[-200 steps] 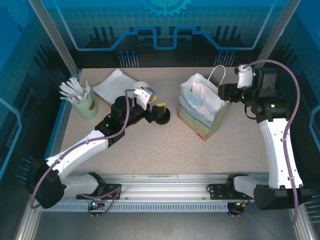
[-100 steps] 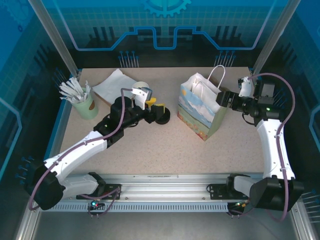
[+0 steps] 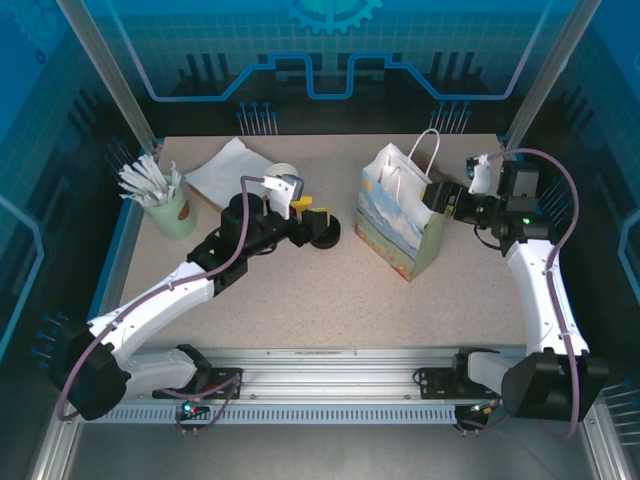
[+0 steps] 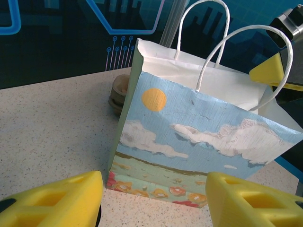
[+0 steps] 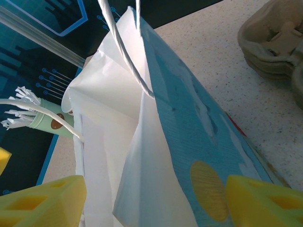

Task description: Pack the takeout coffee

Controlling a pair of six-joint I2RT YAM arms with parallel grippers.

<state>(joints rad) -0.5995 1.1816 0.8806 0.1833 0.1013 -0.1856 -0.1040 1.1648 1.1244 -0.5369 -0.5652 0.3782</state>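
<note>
The left end effector [image 4: 154, 195], part open, half hides the takeout coffee [image 3: 325, 235], and the right end effector [image 5: 156, 191], open wide, sits over the bag [image 3: 393, 226] edge.

Tabletop: flat beige speckled stone-look surface [image 3: 300, 300], matte.
Back wall: dark blue panel [image 3: 330, 50] printed with a fine grid, pale-blue circuit lines and a gear emblem.
Side walls: translucent blue sheets [image 3: 40, 150], also line-printed.
Frame: silver aluminium posts [image 3: 110, 75] rising at the far corners.
Near edge: ribbed silver aluminium rail [image 3: 330, 382] running crosswise.
Light: bright, even, soft shadows.
</note>
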